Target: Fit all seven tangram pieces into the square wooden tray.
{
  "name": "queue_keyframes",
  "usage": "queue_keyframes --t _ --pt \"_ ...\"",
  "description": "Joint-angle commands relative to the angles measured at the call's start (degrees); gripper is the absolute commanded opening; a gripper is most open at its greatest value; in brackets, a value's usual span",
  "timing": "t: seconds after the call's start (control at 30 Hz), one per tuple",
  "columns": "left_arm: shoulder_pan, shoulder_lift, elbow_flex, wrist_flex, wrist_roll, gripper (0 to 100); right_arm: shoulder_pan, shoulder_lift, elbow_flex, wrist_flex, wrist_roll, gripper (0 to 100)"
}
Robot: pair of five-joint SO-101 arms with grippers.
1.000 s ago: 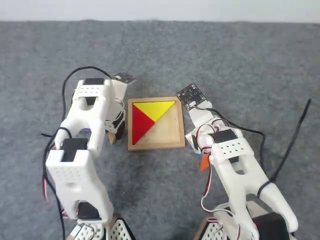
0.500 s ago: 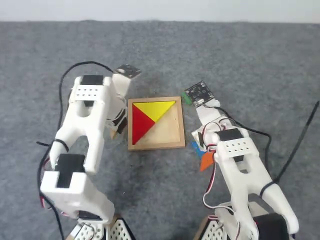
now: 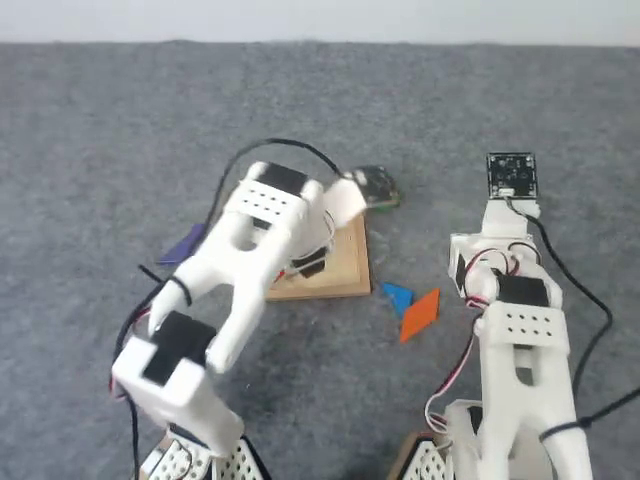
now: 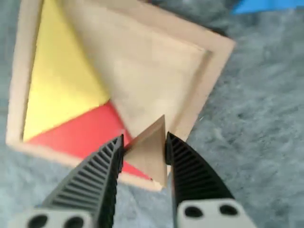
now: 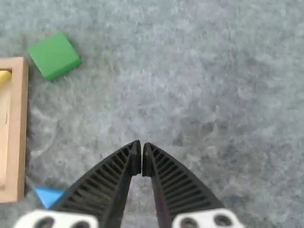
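1. The left gripper (image 4: 143, 140) pinches a pale wooden triangle (image 4: 151, 154) over the edge of the square wooden tray (image 4: 209, 80), beside the flat red triangle (image 4: 85, 135).
2. Best to square the piece against the red edge, then lower it flat.
3. The right gripper (image 5: 141, 148), closed on nothing, hangs over the grey carpet (image 5: 213, 71) right of the tray.

Grey carpet (image 3: 100, 120) bears tray (image 3: 340, 285), green square (image 5: 53, 54), blue triangle (image 3: 397, 296) — orange piece (image 3: 420, 313), purple piece (image 3: 185, 243).

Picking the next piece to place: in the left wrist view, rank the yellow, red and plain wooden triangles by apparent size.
1. yellow triangle
2. red triangle, though the left hand covers part of it, so its rank against yellow is unsure
3. wooden triangle, smallest though nearest the camera
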Motion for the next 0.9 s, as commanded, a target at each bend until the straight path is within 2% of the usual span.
queue_keyframes --t 0.0,0.3,0.6,0.73,0.87 --pt "-0.2 3.5 -2.1 -3.0 -6.2 4 0.7 -2.4 -0.4 -1.2 -0.7 1.6" --pt "-1.4 8.0 -5.5 -3.5 -7.7 6 -1.2 -2.4 -0.3 -1.6 -0.5 1.6" --pt "-2.7 7.9 -5.5 -3.3 -7.7 26 -1.2 -2.4 -0.3 -1.6 1.3 1.6" --pt "-2.6 7.6 -5.7 -2.4 -7.7 27 -1.2 -2.3 -0.3 -1.6 1.4 1.6" --pt "-2.6 1.8 -6.1 0.6 -6.4 26 -1.2 -2.3 -0.3 -1.6 1.4 1.6"
